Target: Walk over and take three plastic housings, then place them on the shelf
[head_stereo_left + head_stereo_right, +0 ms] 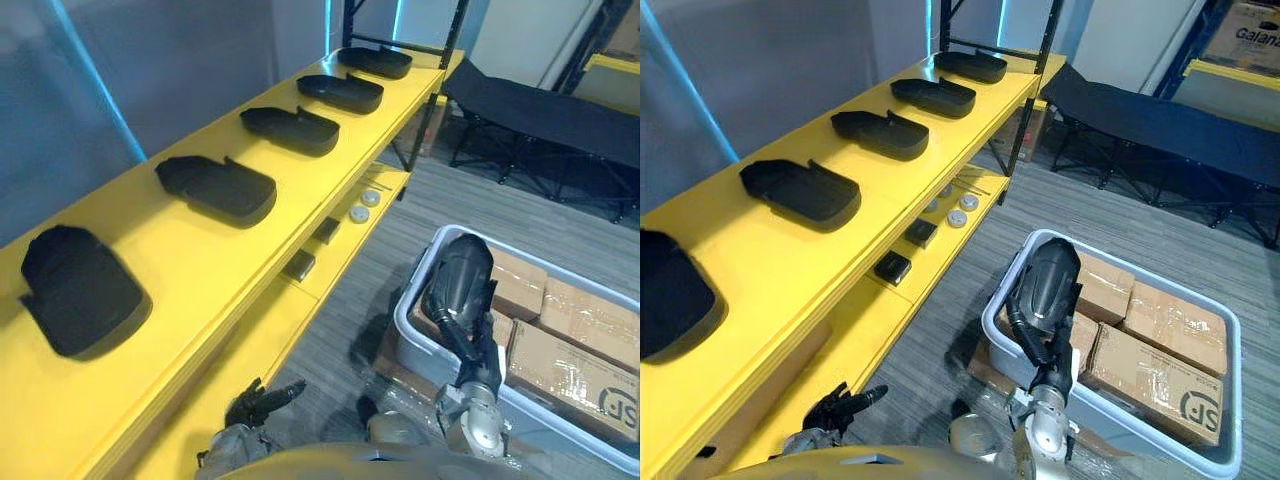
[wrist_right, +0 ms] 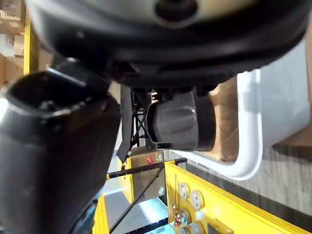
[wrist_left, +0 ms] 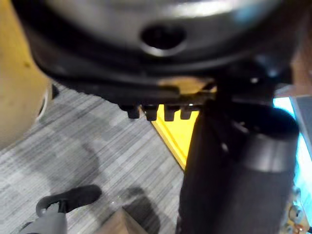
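right robot hand [image 1: 478, 362] open by plastic housing [image 1: 460, 270], long axis upright, lower right above bin [image 1: 411, 292]; left robot hand [image 1: 262, 400], lower left, fingers apart.

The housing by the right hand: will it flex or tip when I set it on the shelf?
Probably rigid: the housing holds its moulded shape. Other housings lie flat on the shelf, so tipping seems unlikely.
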Controlling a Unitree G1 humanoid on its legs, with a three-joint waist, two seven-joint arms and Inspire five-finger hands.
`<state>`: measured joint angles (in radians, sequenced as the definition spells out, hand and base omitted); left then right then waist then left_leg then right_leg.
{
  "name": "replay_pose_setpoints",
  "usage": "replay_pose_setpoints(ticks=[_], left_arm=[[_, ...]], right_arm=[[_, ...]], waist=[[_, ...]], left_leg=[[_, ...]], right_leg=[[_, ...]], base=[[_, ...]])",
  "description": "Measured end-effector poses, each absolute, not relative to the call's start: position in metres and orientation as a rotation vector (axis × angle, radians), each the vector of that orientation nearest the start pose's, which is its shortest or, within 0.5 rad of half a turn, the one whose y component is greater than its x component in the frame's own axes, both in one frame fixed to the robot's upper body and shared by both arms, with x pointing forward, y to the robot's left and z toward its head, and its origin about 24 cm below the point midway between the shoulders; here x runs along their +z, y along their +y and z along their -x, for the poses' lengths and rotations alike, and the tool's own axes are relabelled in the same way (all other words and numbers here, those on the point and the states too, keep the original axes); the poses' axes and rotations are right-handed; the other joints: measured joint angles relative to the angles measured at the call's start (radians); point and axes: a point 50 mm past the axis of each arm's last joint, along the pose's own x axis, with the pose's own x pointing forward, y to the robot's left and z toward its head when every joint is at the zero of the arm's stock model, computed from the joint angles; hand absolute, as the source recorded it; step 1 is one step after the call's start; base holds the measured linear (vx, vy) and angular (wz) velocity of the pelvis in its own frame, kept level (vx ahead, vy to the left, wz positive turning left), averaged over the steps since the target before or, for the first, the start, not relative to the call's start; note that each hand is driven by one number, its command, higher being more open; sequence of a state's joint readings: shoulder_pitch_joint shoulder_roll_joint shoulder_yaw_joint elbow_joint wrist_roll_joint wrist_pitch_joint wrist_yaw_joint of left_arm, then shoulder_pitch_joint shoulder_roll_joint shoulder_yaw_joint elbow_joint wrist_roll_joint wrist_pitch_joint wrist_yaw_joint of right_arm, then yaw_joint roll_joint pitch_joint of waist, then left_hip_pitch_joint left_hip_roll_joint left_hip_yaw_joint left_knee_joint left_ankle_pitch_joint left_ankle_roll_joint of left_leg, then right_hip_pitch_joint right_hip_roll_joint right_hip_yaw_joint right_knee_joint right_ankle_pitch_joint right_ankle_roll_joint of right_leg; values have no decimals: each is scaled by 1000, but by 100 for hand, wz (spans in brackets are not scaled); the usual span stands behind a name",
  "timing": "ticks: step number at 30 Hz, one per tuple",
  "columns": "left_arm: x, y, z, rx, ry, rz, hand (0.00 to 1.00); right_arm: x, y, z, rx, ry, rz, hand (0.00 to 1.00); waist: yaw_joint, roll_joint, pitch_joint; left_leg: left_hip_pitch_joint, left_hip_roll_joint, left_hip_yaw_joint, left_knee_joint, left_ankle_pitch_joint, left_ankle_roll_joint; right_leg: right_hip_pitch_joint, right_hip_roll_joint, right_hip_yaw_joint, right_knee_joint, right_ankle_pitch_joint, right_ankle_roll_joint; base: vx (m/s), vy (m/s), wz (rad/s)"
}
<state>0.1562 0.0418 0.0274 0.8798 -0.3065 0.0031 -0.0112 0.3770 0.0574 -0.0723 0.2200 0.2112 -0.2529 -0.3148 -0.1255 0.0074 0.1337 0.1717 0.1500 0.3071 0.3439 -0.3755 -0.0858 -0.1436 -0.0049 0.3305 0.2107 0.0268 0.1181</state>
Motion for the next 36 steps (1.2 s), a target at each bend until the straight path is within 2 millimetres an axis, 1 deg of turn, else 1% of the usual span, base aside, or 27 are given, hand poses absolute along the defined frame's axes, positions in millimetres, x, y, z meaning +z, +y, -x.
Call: replay_pose_setpoints(ticks=[1,3,4,5,7,9,10,11,13,14,15,16,18,19,20,21,22,23,24,26,27,28,29,31,32,34,36], left_arm=[[-154,175,-99,231,1012,277,100],[-155,178,-93,234,1019,290,100],[-157,177,-85,235,1034,301,100],[-158,180,-79,264,1033,316,100],[-159,186,-72,310,1037,339,100],[-158,191,-71,329,1032,349,100],[-157,196,-73,333,1024,339,100],[-157,201,-74,344,1026,342,100],[-158,199,-79,323,1035,348,100],[-158,197,-78,298,1038,348,100],[-157,202,-82,300,1023,329,100],[-156,206,-83,297,1021,316,100],[-155,219,-77,311,1030,275,100],[-155,222,-75,320,1033,271,100],[-153,230,-73,351,1024,270,100],[-153,233,-72,404,1023,292,100],[-153,233,-71,428,1021,314,100],[-156,228,-72,469,1034,355,100],[-158,226,-69,491,1047,378,100],[-159,224,-67,507,1041,403,100],[-160,217,-64,491,1036,412,100],[-159,215,-64,486,1031,414,100],[-160,207,-65,477,1022,437,100],[-160,198,-69,466,1016,456,100],[-160,197,-69,461,1022,449,100],[-159,199,-70,455,1017,439,100],[-158,202,-72,452,1011,417,100]], right_arm=[[-59,-192,-137,-579,339,-180,100],[-61,-196,-127,-594,346,-164,100],[-60,-199,-126,-596,340,-156,100],[-59,-199,-127,-586,326,-160,100],[-57,-197,-129,-565,307,-164,100],[-53,-190,-134,-535,292,-171,100],[-51,-186,-140,-518,278,-179,100],[-49,-176,-151,-483,258,-187,100],[-43,-170,-172,-463,211,-189,100],[-41,-166,-185,-451,200,-175,100],[-39,-165,-192,-454,185,-168,100],[-40,-166,-190,-463,192,-164,100],[-45,-167,-185,-481,221,-122,100],[-46,-167,-184,-480,223,-120,100],[-46,-166,-183,-473,227,-122,100],[-45,-170,-183,-461,221,-114,100],[-44,-174,-183,-449,220,-102,100],[-40,-187,-182,-424,210,-60,100],[-41,-197,-174,-427,228,-32,100],[-46,-216,-152,-453,278,11,100],[-48,-228,-144,-472,301,37,100],[-48,-232,-142,-478,304,42,100],[-48,-236,-142,-475,304,54,100],[-48,-238,-144,-451,304,63,100],[-52,-236,-142,-449,325,58,100],[-60,-232,-138,-452,360,52,100],[-62,-222,-146,-405,366,81,100]], waist=[[1,2,1],[4,4,8],[13,25,9],[19,41,8],[32,49,2],[54,41,-3],[69,18,-16],[75,10,-11],[89,20,-15],[109,36,-8],[108,9,7],[108,1,9],[108,-12,2],[108,-19,0],[114,-42,-10],[123,-45,-12],[121,-47,-13],[95,-14,9],[69,-8,16],[59,-11,23],[63,-1,20],[66,4,22],[71,12,25],[66,31,32],[64,26,28],[68,2,28],[81,-5,30]], left_leg=[[-5,2,5,18,-9,3],[-5,8,47,43,-22,11],[7,20,89,40,-21,13],[10,44,129,38,-19,16],[12,73,166,40,-13,5],[6,110,174,59,-7,-9],[-14,131,163,104,-10,-16],[-46,145,97,118,-20,4],[-80,80,-16,42,-10,40],[-64,115,-1,14,29,-11],[-58,119,14,13,37,-18],[-58,127,13,16,39,-23],[-63,196,33,23,59,-60],[-64,212,41,21,64,-71],[-64,231,59,20,77,-94],[-61,261,83,16,96,-108],[-59,274,93,17,112,-107],[-60,289,99,25,189,-87],[-61,287,100,46,251,-81],[-78,284,109,131,270,-32],[-78,248,94,118,195,-47],[-79,220,76,96,176,-56],[-86,155,32,28,164,-58],[-113,85,-6,-74,189,-50],[-99,65,-22,-106,178,-64],[-94,18,-24,-145,196,-48],[-95,-23,-41,-149,203,-37]], right_leg=[[-1,-2,0,0,1,2],[-14,-31,-71,-5,-15,-32],[-25,-64,-182,-10,-48,-85],[-51,-87,-263,27,-54,-94],[-75,-114,-352,163,-62,-106],[-64,-147,-390,298,-94,-133],[-62,-136,-413,305,-83,-121],[-71,-93,-436,287,-55,-165],[-40,-44,-394,128,7,-194],[-59,-39,-403,175,-26,-218],[-90,-113,-433,311,-73,-210],[-90,-151,-443,354,-73,-209],[-47,-242,-529,321,-31,-147],[-33,-256,-562,286,-15,-122],[-2,-264,-625,201,-3,-22],[25,-231,-675,128,-70,17],[36,-212,-684,94,-85,17],[65,-186,-688,49,-83,11],[98,-184,-693,27,-85,8],[172,-201,-698,-28,-86,-4],[195,-204,-679,-58,-76,-4],[197,-205,-663,-68,-70,-5],[190,-203,-628,-86,-56,-3],[177,-189,-598,-103,-37,7],[175,-191,-589,-128,-20,21],[190,-220,-597,-184,12,43],[201,-251,-597,-215,38,60]], base=[[-254,63,-36],[-191,74,-51],[-95,75,-90],[-58,60,-95],[29,-64,-60],[124,-152,-30],[76,-205,-42],[25,-181,-55],[-51,-90,-91],[-58,-108,-113],[-33,-143,-80],[27,-262,-19],[52,-232,-23],[62,-222,-50],[147,-431,-74],[156,-458,-84],[175,-553,-68],[118,-358,-19],[127,-349,7],[119,-205,1],[103,-127,-39],[75,-36,-76],[41,12,-73],[7,88,-65],[-4,137,-28],[13,118,8],[29,120,8]])
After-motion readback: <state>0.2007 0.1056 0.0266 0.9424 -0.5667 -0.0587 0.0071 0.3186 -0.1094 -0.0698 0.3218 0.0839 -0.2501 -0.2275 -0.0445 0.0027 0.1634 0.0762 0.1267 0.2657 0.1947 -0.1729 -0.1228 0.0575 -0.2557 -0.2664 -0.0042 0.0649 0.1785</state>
